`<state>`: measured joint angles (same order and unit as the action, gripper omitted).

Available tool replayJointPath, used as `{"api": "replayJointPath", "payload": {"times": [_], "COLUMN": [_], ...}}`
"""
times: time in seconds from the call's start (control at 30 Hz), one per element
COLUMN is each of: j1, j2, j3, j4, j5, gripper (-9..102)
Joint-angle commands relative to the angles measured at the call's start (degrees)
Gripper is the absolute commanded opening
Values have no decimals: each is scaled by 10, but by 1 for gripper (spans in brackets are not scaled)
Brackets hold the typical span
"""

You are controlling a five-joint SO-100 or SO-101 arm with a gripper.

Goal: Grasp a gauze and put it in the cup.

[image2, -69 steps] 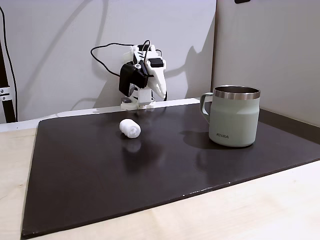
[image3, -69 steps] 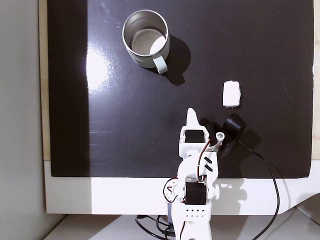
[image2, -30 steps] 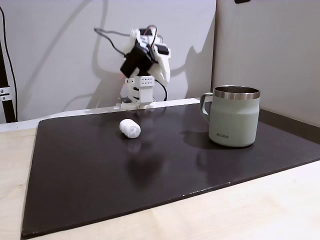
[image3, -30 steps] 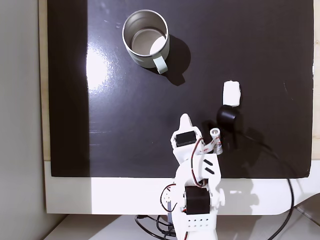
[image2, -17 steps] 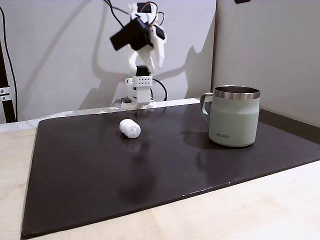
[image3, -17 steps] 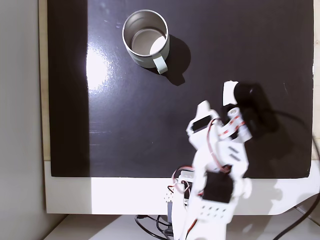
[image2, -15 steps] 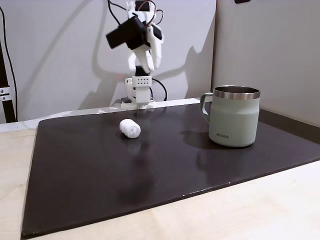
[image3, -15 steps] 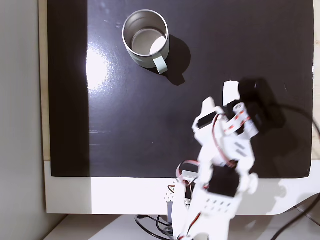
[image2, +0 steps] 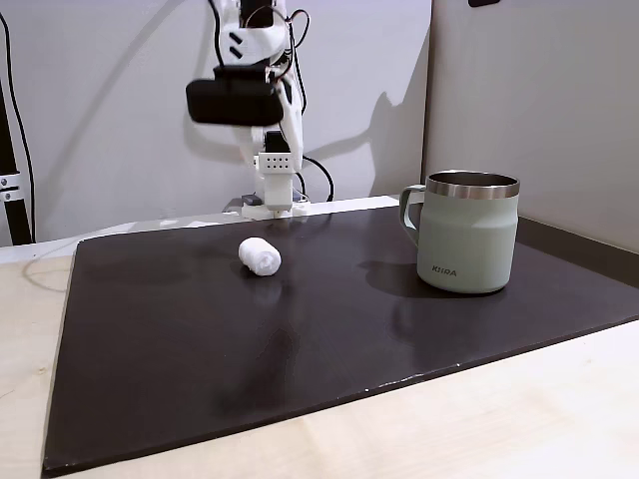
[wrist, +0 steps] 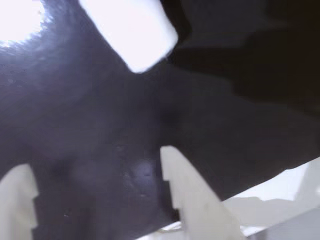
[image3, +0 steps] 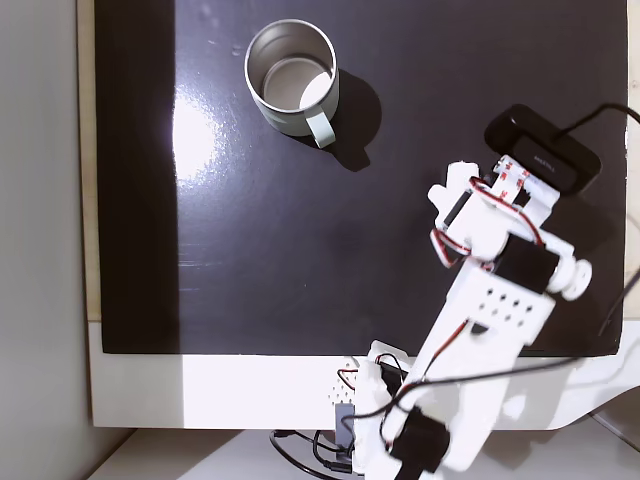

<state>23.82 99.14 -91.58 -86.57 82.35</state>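
One step in hand: approach. Fingers (wrist: 172, 192) spread apart, empty, above gauze (wrist: 131, 31). Next: descend, straddle roll, close, then carry to cup (image2: 466, 233).

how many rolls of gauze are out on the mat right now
1. The gauze lies on the black mat, left of the cup in that fixed view, under the raised claw. The arm could hide another.
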Motion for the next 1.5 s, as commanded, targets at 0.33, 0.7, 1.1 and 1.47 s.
{"api": "replayJointPath", "payload": {"times": [0.33,0.7,1.1,1.47], "j1": [7,63,49,7], "j2": [-229,-329,-500,-570], "j3": [263,387,507,502], "j4": [-144,-145,-145,-143], "j5": [98,145,91,45], "gripper": [33,33,32,30]}}
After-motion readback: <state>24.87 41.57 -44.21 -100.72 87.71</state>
